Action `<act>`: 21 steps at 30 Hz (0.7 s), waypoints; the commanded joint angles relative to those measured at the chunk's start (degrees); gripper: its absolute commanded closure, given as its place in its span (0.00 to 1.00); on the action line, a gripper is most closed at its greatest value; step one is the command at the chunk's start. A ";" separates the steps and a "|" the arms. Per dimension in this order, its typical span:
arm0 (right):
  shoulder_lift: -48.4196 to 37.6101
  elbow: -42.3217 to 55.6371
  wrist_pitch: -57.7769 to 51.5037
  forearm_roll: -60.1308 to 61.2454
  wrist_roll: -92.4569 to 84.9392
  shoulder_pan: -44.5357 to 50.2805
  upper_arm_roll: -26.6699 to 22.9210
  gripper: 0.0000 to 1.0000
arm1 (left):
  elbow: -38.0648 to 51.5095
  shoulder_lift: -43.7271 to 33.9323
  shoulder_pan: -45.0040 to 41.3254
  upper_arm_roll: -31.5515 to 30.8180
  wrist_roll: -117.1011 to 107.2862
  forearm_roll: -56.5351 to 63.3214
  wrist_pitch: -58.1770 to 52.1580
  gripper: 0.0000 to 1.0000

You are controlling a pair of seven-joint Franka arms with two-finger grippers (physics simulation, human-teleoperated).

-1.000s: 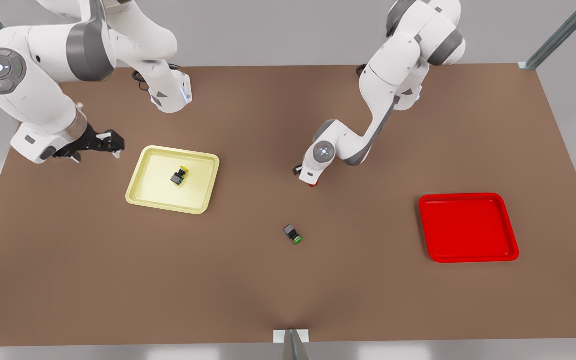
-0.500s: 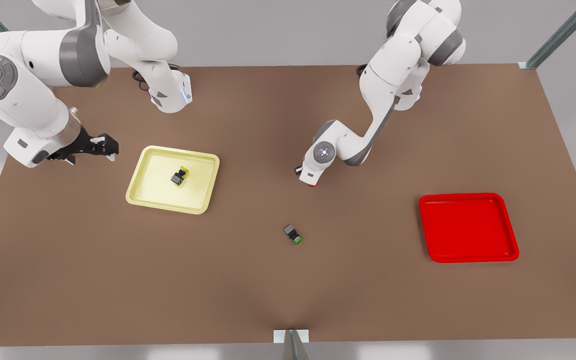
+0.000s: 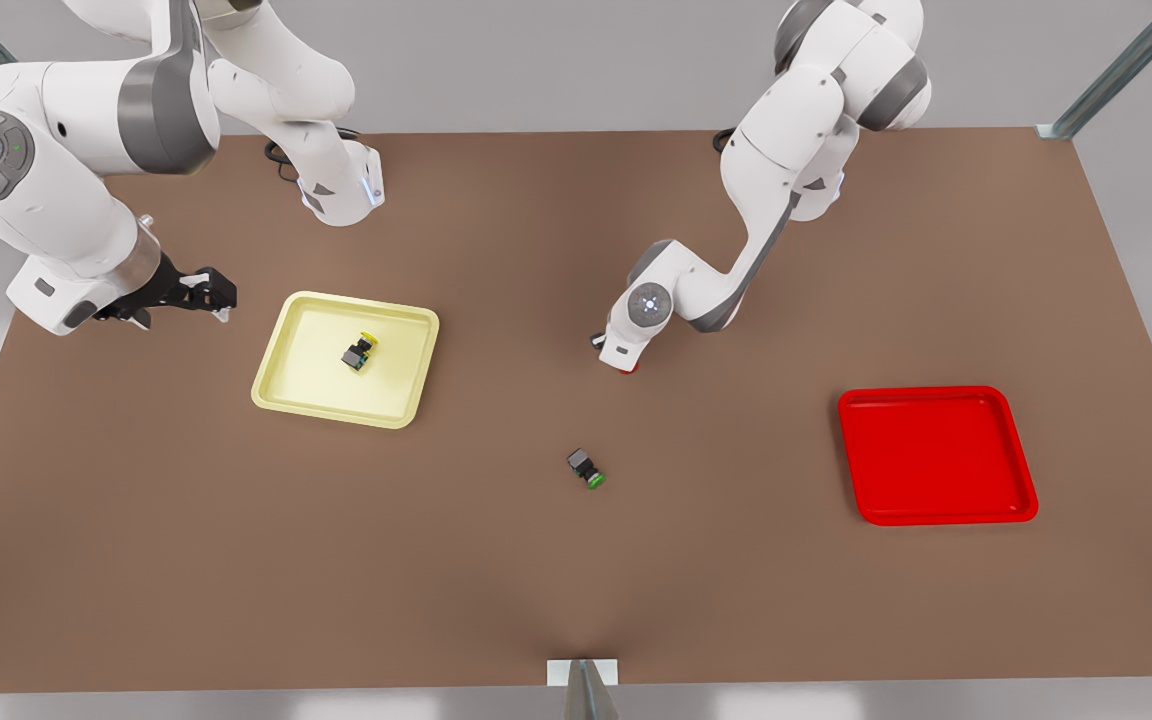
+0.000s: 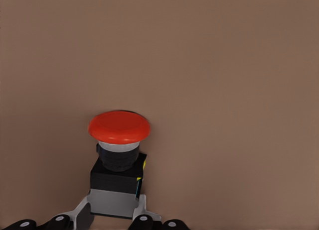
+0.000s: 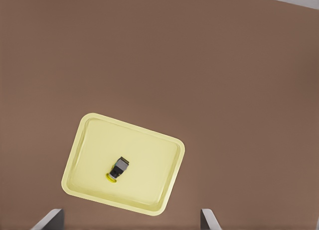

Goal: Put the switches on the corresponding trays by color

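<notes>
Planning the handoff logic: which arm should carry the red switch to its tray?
Left. The left gripper has its fingers around the red switch; the right gripper waits, open, beside the yellow tray, far from the red tray.

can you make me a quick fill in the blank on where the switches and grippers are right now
1. The yellow switch lies in the ____ tray.
2. The left gripper is shut on the ____ switch.
3. The red tray holds ____ switches.
4. The open right gripper waits beside the ____ tray.

Missing: yellow; red; no; yellow
</notes>
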 commanded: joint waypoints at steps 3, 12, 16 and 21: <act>0.00 0.00 0.00 0.00 0.00 -0.02 0.01 0.00 | 0.00 0.00 0.00 0.00 0.00 0.02 0.00 0.54; -0.09 0.09 0.00 -0.09 -0.09 -0.01 0.01 0.00 | 0.27 -0.44 0.26 0.00 0.09 0.11 -0.26 0.54; -0.18 0.09 -0.09 -0.09 -0.09 -0.02 0.01 0.00 | 1.15 -2.29 0.53 0.09 0.00 0.11 -2.64 0.54; -0.09 0.09 0.00 0.00 -0.09 -0.98 0.09 0.00 | 2.02 -6.77 3.69 0.09 0.35 0.64 -8.17 0.54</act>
